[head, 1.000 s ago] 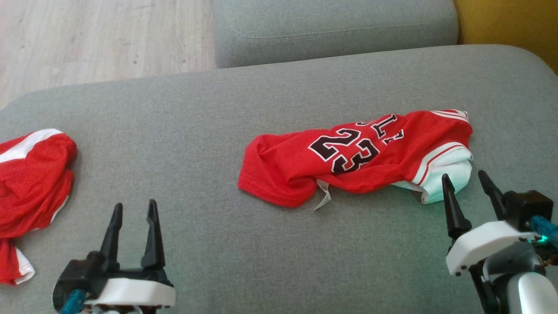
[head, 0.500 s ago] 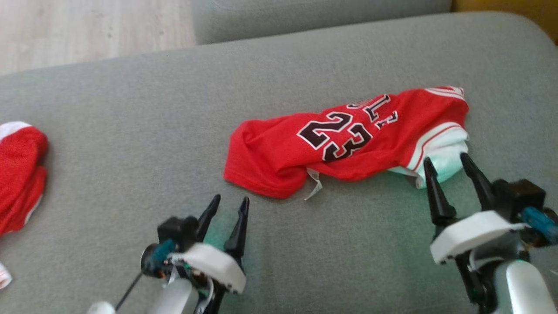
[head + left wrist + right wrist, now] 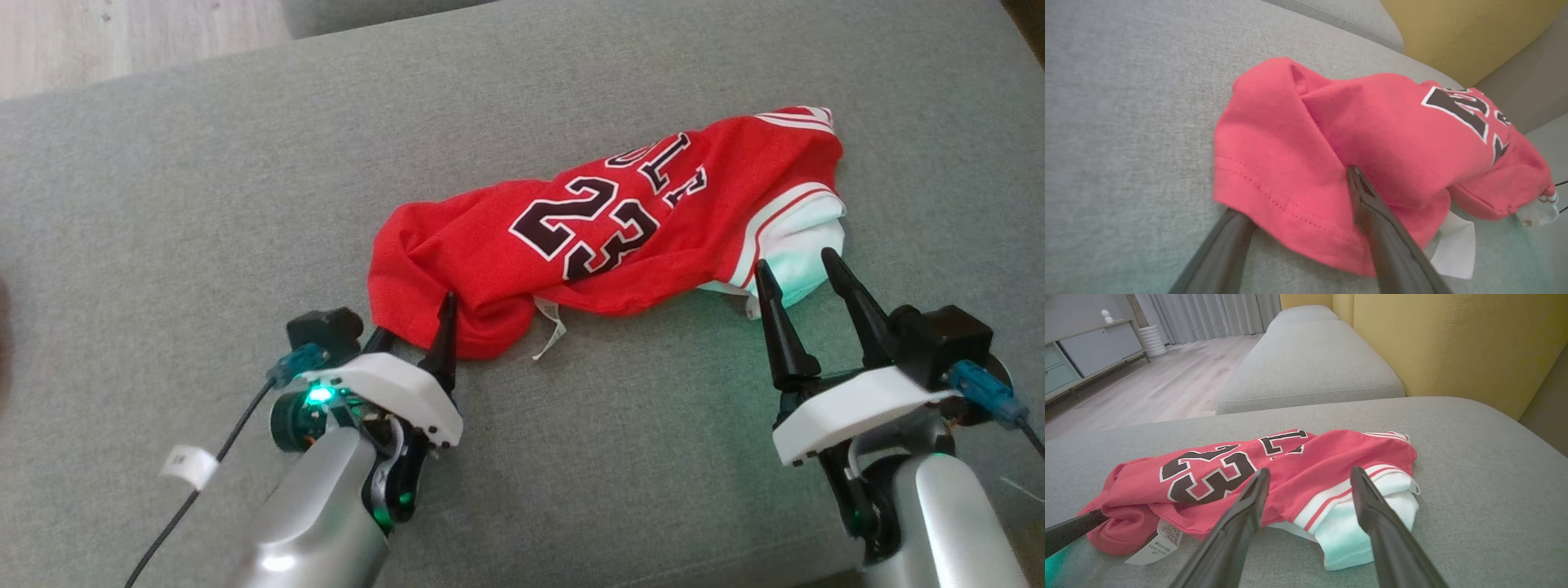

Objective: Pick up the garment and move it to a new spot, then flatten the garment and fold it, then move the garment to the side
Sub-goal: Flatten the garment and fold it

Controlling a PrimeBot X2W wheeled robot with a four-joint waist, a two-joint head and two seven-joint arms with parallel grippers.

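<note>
The garment is a crumpled red jersey with a black "23" and a white-trimmed end, lying on the grey sofa cushion. My left gripper is open at its near left corner. In the left wrist view the left gripper straddles the garment's hem, one finger on top and the other slipping under the edge. My right gripper is open, tips just short of the white end. In the right wrist view the right gripper frames the garment's striped trim without touching it.
A white care label sticks out under the jersey's near edge. Wooden floor lies beyond the cushion's far left edge. A second grey cushion and a yellow backrest stand behind. A cable with a white tag hangs from my left arm.
The camera has tilted down and right, so another red garment at the left has left the picture. My left gripper has moved right and forward onto the jersey's hem. The right gripper has edged closer to the white end.
</note>
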